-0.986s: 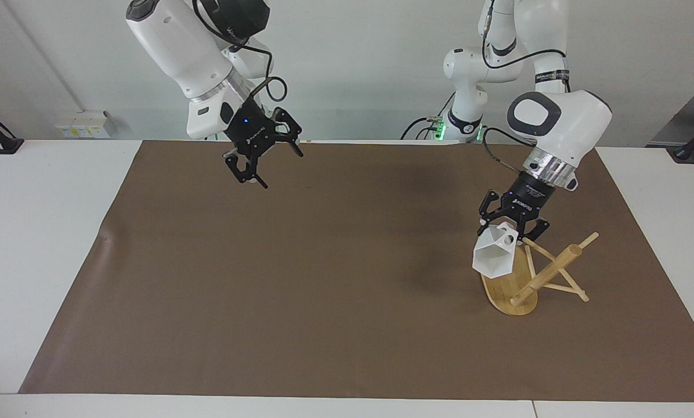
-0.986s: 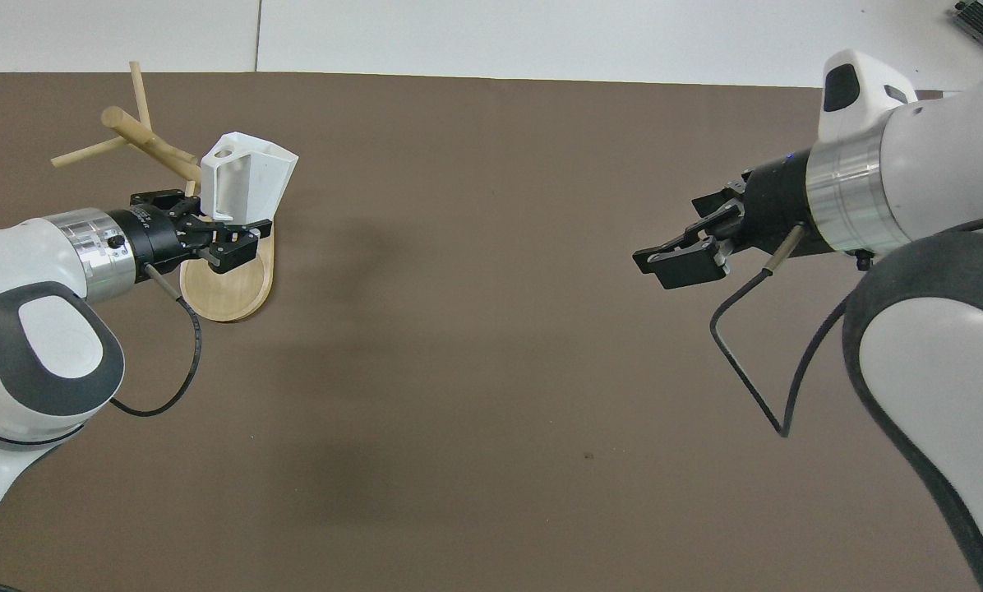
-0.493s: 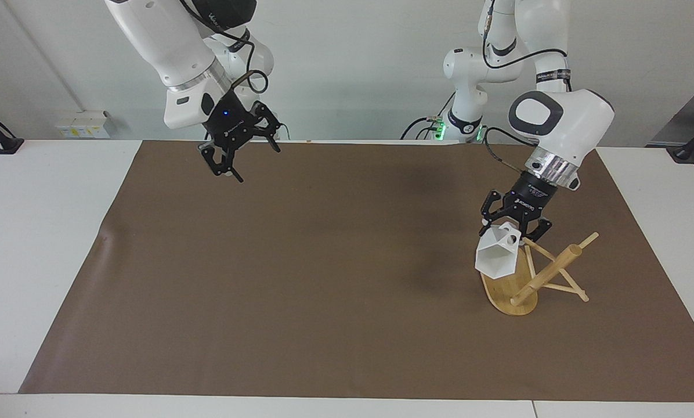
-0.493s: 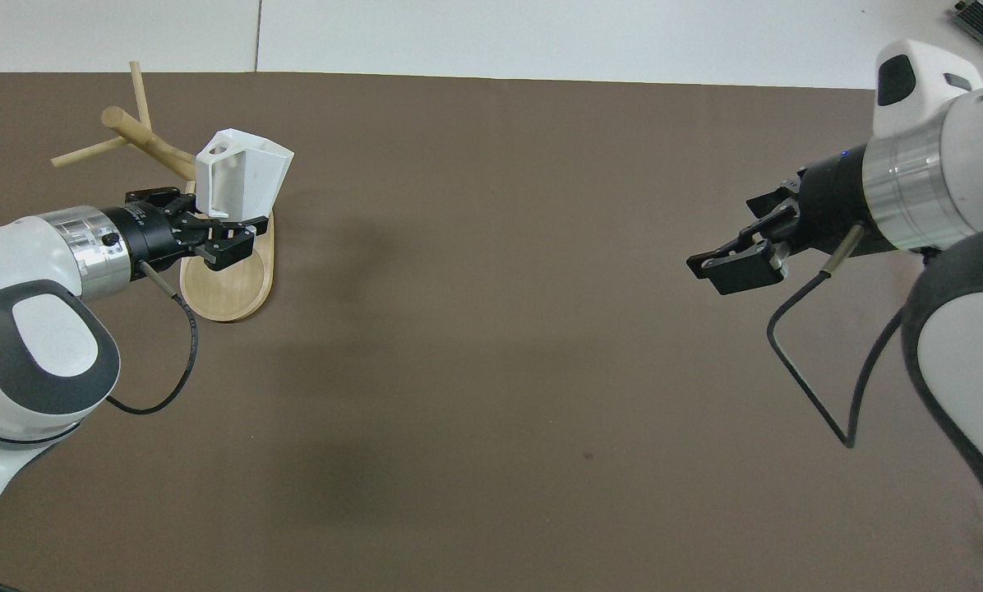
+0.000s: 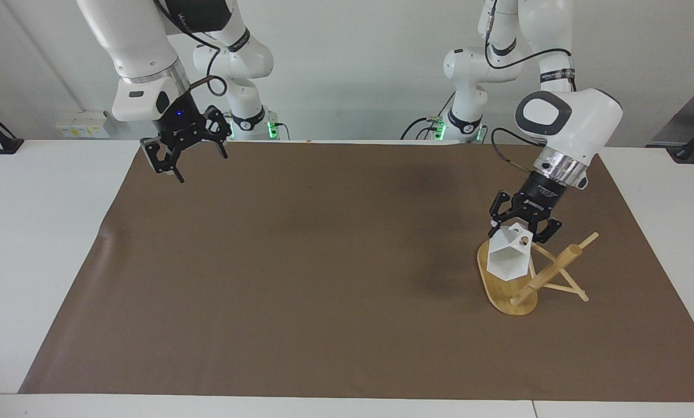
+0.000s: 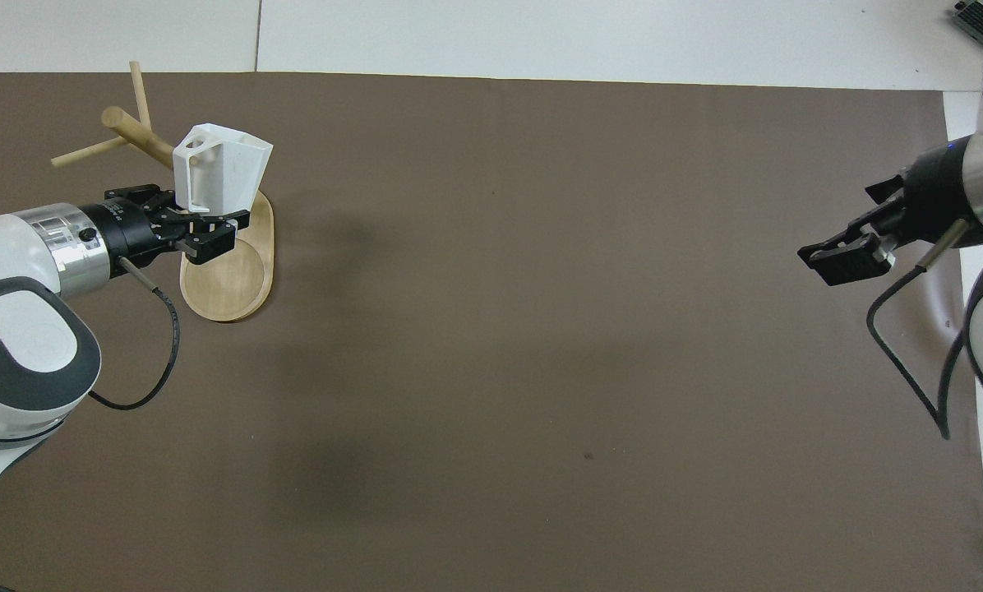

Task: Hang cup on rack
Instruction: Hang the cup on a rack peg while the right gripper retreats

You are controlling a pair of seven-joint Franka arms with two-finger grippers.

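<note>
Facing view, left gripper [image 5: 520,225]: clamped on the cup [image 5: 509,258] at its handle end, fingertips pressed against the sides of the cup's body; the wrist slopes down from the left arm's end of the table.
Overhead view, left gripper [image 6: 198,224]: the same grip seen from above, black fingers on either side of the cup body's lower end.
Cup, attitude: tipped, with its hexagon-like rim facing away from the robots and slightly downward, the handle with its round hole uppermost.
Cup, position: held in the air over the oval base of the rack [image 5: 541,277], just beside the central post; a peg's tip is in the handle hole. Whether the cup's lower edge touches the base cannot be told.
Cup, overhead [image 6: 216,169]: it covers the end of the base farther from the robots and the lower part of the post.
Rack, condition: base flat on the brown mat [image 5: 324,278]; post and thin pegs lean toward the left arm's end of the table in both views.
Rack, overhead [image 6: 230,284]: bare part of the base visible nearer to the robots than the cup.
Right gripper [image 5: 179,152]: fingers apart, holding nothing, raised over the mat's corner at the right arm's end of the table.
Right gripper, overhead [image 6: 849,256]: over the mat's edge, well apart from the cup and rack.
Table [image 5: 39,244]: white, showing around the mat.
</note>
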